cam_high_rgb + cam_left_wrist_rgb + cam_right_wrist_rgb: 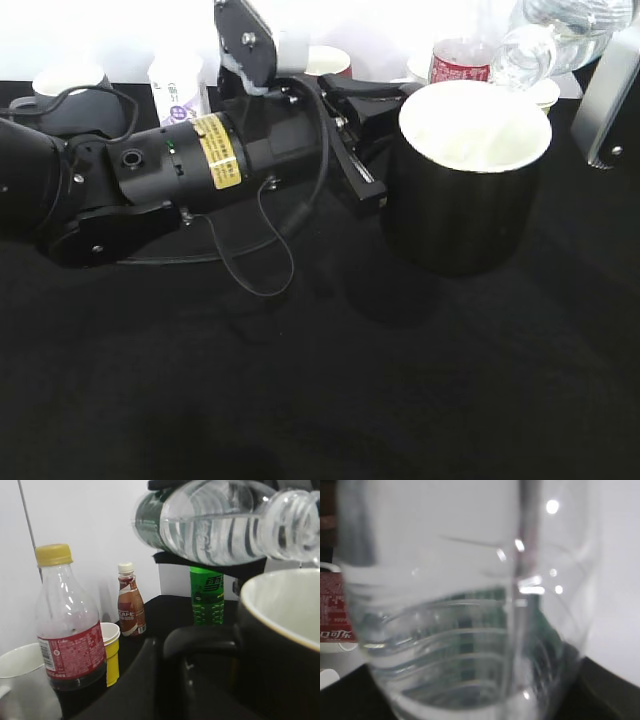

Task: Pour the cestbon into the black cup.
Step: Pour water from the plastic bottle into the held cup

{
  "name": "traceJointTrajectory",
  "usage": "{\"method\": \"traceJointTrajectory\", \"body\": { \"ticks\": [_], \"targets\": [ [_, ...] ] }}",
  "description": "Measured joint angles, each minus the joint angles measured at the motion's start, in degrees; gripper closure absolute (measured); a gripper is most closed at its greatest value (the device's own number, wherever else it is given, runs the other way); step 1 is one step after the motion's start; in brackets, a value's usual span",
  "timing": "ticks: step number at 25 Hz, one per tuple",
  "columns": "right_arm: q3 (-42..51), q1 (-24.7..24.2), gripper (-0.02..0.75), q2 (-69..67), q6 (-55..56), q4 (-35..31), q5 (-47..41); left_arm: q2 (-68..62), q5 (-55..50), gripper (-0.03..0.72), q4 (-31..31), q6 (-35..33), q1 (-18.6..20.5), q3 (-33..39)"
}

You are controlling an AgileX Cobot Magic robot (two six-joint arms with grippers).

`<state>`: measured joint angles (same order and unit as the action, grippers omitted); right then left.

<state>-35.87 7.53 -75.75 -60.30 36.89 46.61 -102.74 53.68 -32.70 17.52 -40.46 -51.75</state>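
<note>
The black cup point(465, 200) is held up above the black table right of centre, its white inside showing. My left gripper point(362, 140) is shut on its handle point(200, 641); the cup wall fills the right of the left wrist view point(280, 645). The cestbon point(545, 40), a clear bottle with a green label, is tilted with its neck over the cup's far rim. It also shows overhead in the left wrist view point(225, 525), uncapped and partly full of water. It fills the right wrist view point(460, 630) and hides my right gripper's jaws. Dark fingers point(200, 560) clamp it.
Behind the cup stand a cola bottle with a red label point(65, 630), a yellow paper cup point(110, 652), a brown cafe bottle point(131, 602), a green bottle point(206, 595) and a grey mug point(20, 680). A silver part of the right arm point(610, 90) is at the far right.
</note>
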Motion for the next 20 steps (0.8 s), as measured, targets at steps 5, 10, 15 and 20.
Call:
{"method": "traceJointTrajectory", "body": {
  "ticks": [5,10,15,20],
  "targets": [
    [0.0,0.0,0.248,0.0,-2.7,-0.1,0.2,0.0,0.0,0.643,0.0,-0.1,0.0,0.0],
    [0.0,0.0,0.248,0.0,-3.3,-0.1,0.4,0.0,-0.2,0.643,-0.1,-0.1,0.0,0.0],
    [0.0,0.0,0.248,0.0,3.1,-1.1,0.4,-0.1,-0.3,0.643,-0.2,-0.3,0.0,0.0],
    [0.0,0.0,0.248,0.0,44.8,-1.3,0.4,-0.1,-0.3,0.643,1.0,-0.5,0.0,0.0]
  ]
}}
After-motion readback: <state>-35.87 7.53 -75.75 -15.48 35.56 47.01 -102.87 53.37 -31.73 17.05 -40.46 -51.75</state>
